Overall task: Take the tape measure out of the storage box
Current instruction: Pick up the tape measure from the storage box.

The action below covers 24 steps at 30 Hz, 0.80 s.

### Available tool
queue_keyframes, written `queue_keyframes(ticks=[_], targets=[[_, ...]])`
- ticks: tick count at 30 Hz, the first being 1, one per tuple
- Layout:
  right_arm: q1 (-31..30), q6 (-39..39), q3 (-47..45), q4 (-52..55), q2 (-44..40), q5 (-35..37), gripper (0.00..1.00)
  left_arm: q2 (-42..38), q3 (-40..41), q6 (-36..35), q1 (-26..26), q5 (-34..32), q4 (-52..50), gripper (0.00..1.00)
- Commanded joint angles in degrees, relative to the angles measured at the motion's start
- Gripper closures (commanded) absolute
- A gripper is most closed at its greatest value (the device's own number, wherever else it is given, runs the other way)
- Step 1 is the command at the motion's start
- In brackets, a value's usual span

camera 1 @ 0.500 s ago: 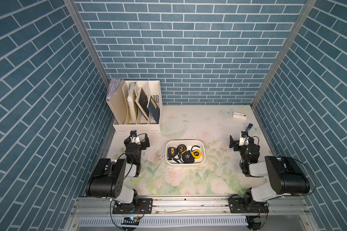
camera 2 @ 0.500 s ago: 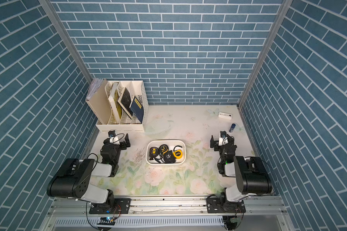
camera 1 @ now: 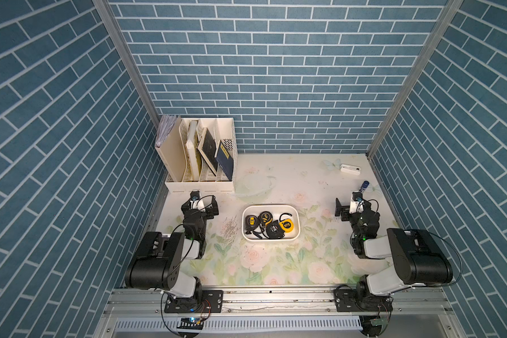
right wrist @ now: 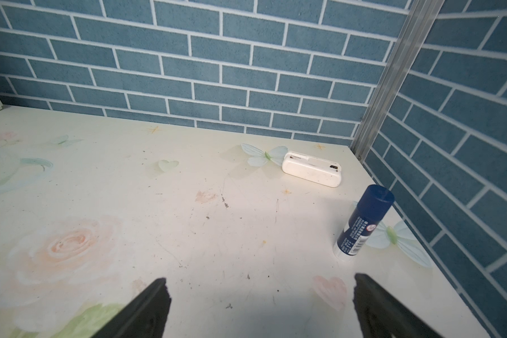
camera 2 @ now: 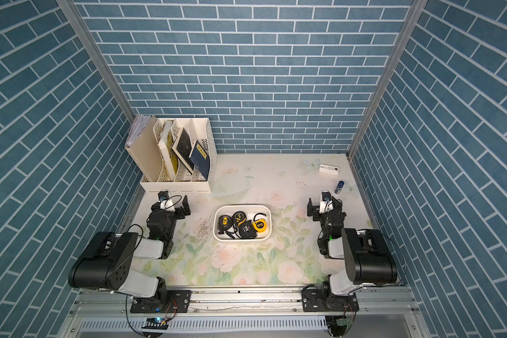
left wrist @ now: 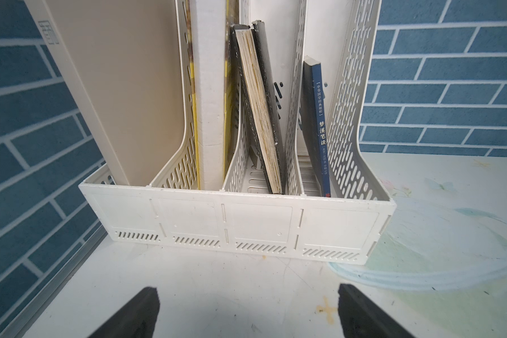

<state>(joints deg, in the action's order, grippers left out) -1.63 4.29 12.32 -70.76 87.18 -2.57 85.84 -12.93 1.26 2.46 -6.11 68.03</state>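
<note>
Tape measures (camera 1: pixel 286 225) sit in the storage box (camera 1: pixel 271 206) mid-table, between left gripper (camera 1: pixel 199 208) and right gripper (camera 1: pixel 352 208), both gaping empty, seemingly equidistant.

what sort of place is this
Probably a robot test cell dressed as a desk: brick-print walls on three sides, left arm and right arm bolted to a metal rail, file organiser on a flowered tabletop.
</note>
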Motion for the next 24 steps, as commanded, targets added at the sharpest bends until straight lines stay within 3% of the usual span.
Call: queue_keyframes(ticks=[1, 9, 10, 12, 15, 18, 24], targets=[[-0.2, -1.6, 0.9, -1.5, 0.6, 0.5, 0.0, 0.2, -0.7, -0.5, -0.4, 0.7, 1.1, 0.0], [-0.4, -1.9, 1.4, 0.6, -0.7, 2.1, 0.0, -0.7, -1.6, -0.3, -0.4, 0.3, -1.0, 0.0], [-0.4, -2.3, 2.6, 3.7, -2.1, 3.1, 0.0, -1.9, -4.1, 0.0, -0.4, -0.4, -5.7, 0.0], [-0.4, -2.4, 6.1, 12.8, -5.9, 3.4, 0.0, -3.1, -15.1, -0.3, -0.4, -1.8, -25.8, 0.0], [-0.4, -2.7, 9.2, 21.4, -10.2, 2.8, 0.0, -0.5, -27.9, 2.4, -0.4, -1.6, -43.9, 0.0], [-0.5, -4.6, 11.6, 29.2, -12.7, 1.5, 0.0, 2.8, -36.1, 5.7, 0.2, 1.3, -54.3, 0.0], [-2.6, -9.2, 12.8, 36.4, -18.1, -0.1, 0.0, 2.5, -43.0, 11.3, 4.1, 1.4, -66.4, 0.0]])
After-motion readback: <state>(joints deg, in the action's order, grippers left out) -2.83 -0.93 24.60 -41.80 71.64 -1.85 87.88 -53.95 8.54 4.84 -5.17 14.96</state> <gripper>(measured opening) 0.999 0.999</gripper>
